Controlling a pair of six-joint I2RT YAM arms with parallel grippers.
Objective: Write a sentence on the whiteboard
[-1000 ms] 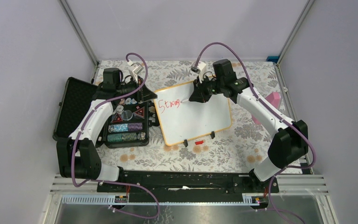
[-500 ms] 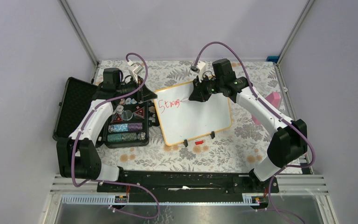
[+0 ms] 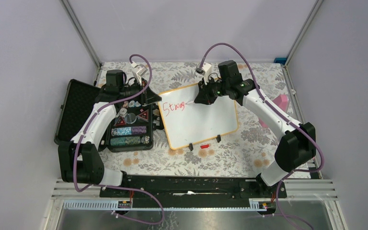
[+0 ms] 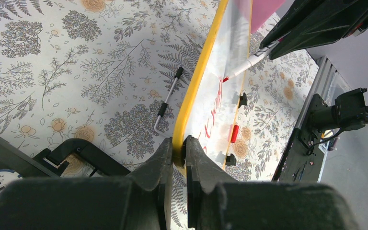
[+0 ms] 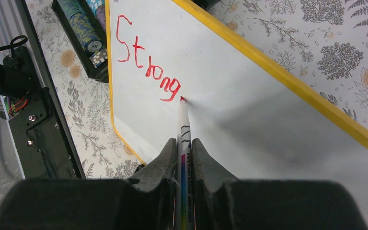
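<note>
The whiteboard point(image 3: 206, 122), glossy white with a thin yellow-tan frame, lies tilted on the floral table, and "Strong" point(image 3: 174, 106) is written on it in red. My left gripper point(image 3: 155, 101) is shut on the frame at the board's left edge point(image 4: 196, 81), one finger on each side point(image 4: 178, 146). My right gripper point(image 5: 184, 143) is shut on a white marker point(image 5: 182, 122). Its red tip touches the board just after the final "g" point(image 5: 172, 88). In the left wrist view the marker point(image 4: 247, 63) slants down onto the board.
An open black chip case point(image 3: 76, 110) with poker chips point(image 3: 130, 129) lies left of the board. A red marker cap point(image 3: 204, 145) and two black clip feet point(image 3: 190, 146) sit at the board's near edge. A pink object point(image 3: 280, 103) lies right; a small metal tool point(image 4: 167, 103) lies behind the board.
</note>
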